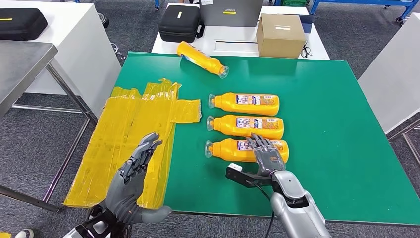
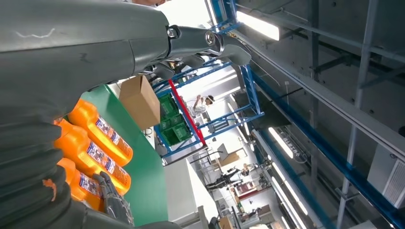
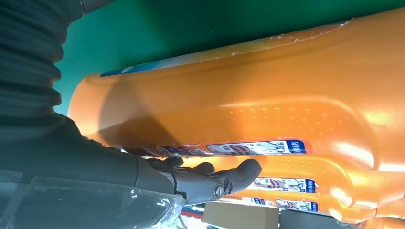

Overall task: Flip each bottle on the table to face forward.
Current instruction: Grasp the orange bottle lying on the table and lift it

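Observation:
Three orange bottles lie side by side on the green table point(image 1: 337, 124), caps to the left and labels up: the far one point(image 1: 245, 103), the middle one point(image 1: 245, 126) and the nearest one point(image 1: 225, 149). A fourth orange bottle point(image 1: 200, 58) lies slanted near the far edge, showing little label. My right hand point(image 1: 264, 152) rests on the nearest bottle's body with its fingers laid flat, not wrapped around it. The right wrist view has that bottle point(image 3: 267, 95) close up, the fingers point(image 3: 215, 181) stretched along it. My left hand point(image 1: 133, 171) hovers open over the table's left side, holding nothing.
A yellow taped sheet point(image 1: 133, 134) covers the table's left part and overhangs its edge. Behind stands a white table with a cardboard box point(image 1: 280, 34) and a black case point(image 1: 179, 22). A steel table point(image 1: 20, 64) is at the left, a white one point(image 1: 396, 74) at the right.

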Controlling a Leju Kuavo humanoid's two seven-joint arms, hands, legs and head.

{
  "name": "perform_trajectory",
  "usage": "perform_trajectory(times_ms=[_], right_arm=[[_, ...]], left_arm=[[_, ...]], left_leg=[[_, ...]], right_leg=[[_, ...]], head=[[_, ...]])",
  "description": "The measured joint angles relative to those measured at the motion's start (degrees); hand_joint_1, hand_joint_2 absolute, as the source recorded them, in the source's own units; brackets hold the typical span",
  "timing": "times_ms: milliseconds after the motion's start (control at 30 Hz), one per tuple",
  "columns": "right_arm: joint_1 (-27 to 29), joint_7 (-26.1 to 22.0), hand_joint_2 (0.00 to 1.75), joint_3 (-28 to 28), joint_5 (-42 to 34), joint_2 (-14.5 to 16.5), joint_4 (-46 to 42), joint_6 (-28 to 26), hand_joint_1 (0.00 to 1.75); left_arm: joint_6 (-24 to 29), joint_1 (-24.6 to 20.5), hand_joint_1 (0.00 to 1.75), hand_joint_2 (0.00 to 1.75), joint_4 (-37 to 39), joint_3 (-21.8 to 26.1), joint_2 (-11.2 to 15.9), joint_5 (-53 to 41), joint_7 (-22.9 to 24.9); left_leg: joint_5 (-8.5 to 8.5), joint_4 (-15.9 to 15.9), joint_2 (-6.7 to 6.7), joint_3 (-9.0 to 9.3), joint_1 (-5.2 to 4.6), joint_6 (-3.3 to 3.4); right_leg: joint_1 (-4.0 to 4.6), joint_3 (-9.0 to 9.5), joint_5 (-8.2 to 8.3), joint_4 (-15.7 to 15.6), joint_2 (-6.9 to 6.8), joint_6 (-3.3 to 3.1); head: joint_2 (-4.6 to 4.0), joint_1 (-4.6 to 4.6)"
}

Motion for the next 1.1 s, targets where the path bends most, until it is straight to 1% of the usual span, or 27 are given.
perform_trajectory(times_ms=[233,500,633,867,1100], right_arm=[[-1.9,2.0,1.75,0.0,0.5,-0.3,2.3,-0.1,0.0],[-4.0,6.1,1.75,0.0,4.2,-0.3,5.0,-0.9,0.0],[-4.4,6.5,1.75,0.2,5.3,-0.3,5.9,-0.8,0.0],[-4.5,6.9,1.75,0.9,6.5,-0.6,6.1,1.0,0.0],[-4.1,7.0,1.75,1.4,6.5,-2.1,4.5,3.6,0.0]], left_arm=[[0.6,0.5,0.0,1.75,-0.5,-0.3,0.0,-0.1,0.0],[0.5,0.8,0.0,1.75,-1.0,-0.3,0.0,-0.4,0.0],[0.5,0.9,0.0,1.75,-1.1,-0.3,0.0,-0.4,0.0],[0.6,0.9,0.0,1.75,-1.3,-0.3,0.0,0.0,0.0],[1.2,0.9,0.0,1.75,-1.6,-0.3,0.0,0.6,0.0]], left_leg=[[0.01,0.0,0.0,0.04,0.0,0.0],[0.01,0.0,0.0,0.09,0.0,0.0],[0.01,0.0,0.0,0.13,0.0,0.0],[0.0,0.0,0.0,0.33,0.0,0.0],[0.0,0.0,0.0,0.47,-0.02,0.01]], right_leg=[[0.0,0.04,0.01,0.0,0.0,-0.01],[0.0,0.08,0.01,0.0,0.0,-0.01],[0.0,0.11,0.01,0.0,0.0,0.0],[-0.02,0.26,0.01,0.0,-0.01,0.0],[-0.06,0.4,0.0,0.0,-0.02,0.0]], head=[[0.0,0.0],[0.0,0.0],[0.0,0.0],[0.0,0.0],[0.0,0.01]])
